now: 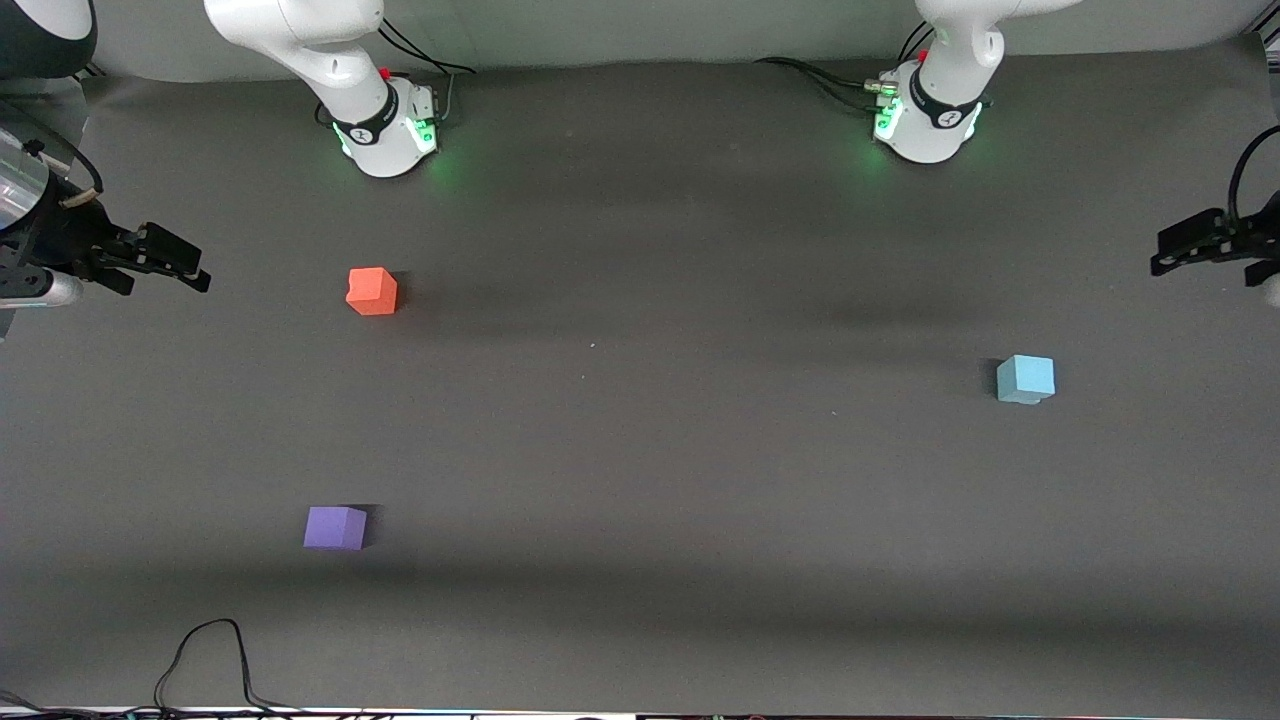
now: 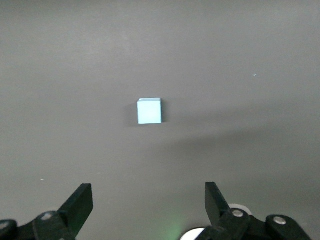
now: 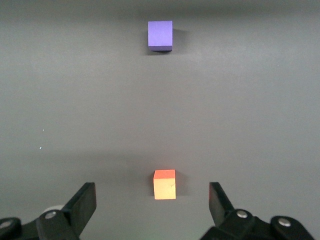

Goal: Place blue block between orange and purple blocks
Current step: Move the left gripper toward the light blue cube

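**Blocks apart on the mat, both pincers wide and empty**

Cable point(image 1: 215, 660) loops on the mat at the edge nearest the front camera, its ends running out of sight under the frame's lower border. Next farther from the camera sits the purple block point(image 1: 335, 528), toward the right arm's end of the table, resting flat on the dark table point(image 1: 640, 480). Farther still lies the blue block point(image 1: 1025, 379), alone toward the left arm's end, well apart from the other two cubes. Farther again, the orange block point(image 1: 372, 291) stands near the right arm's base, with open mat between it and the purple one.

The right gripper point(image 1: 165, 262) hangs at the right arm's end of the table, partly cut off by the frame edge; only its dark fingers and part of the wrist show. In its wrist view the right gripper point(image 3: 150, 205) has its fingers spread wide with nothing between them, the orange block point(image 3: 164, 184) sitting on the mat between the fingertips' lines and the purple block point(image 3: 160, 35) well ahead of it.

The left gripper point(image 1: 1195, 245) is likewise clipped at the opposite frame edge. From its wrist, the left gripper point(image 2: 149, 202) stands fully spread and empty, the blue block point(image 2: 149, 111) ahead of it on the mat, untouched.

Both arm bases glow green along the top; upper links are cropped.
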You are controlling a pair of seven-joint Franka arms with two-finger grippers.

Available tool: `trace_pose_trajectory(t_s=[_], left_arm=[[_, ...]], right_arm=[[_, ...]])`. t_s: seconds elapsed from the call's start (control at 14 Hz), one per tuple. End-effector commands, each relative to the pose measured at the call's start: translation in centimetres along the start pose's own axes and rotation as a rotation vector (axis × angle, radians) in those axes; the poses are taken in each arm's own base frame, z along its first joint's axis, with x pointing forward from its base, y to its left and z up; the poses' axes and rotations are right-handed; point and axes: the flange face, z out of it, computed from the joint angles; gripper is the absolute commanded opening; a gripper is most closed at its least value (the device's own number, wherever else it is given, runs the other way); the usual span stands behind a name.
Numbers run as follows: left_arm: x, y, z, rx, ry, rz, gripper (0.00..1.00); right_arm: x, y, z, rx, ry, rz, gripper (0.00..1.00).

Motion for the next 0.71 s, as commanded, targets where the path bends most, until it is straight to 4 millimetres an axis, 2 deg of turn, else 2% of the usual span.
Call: trace_pose_trajectory(t_s=[0.0,0.14,0.36,0.64], left_arm=[[-2.9,1.1,2.0,0.046,0.025,0.040,1.00],[-2.4,0.8,5.3,0.046,0.029,0.040,1.00],[-1.6,0.8,12.4,0.048,0.050,0.048,1.00],[1.8,0.2,21.8,0.036,0.044,0.061,1.00]], right_arm=[[-0.7,0.1,-0.2,0.000,0.016,-0.020,1.00],[-0.7,0.4,-0.3,0.001,0.018,-0.014,1.00],[-0.9,0.5,0.1,0.002,0.018,-0.014,1.00],[-1.5,0.6,1.0,0.004,0.025,-0.013,1.00]])
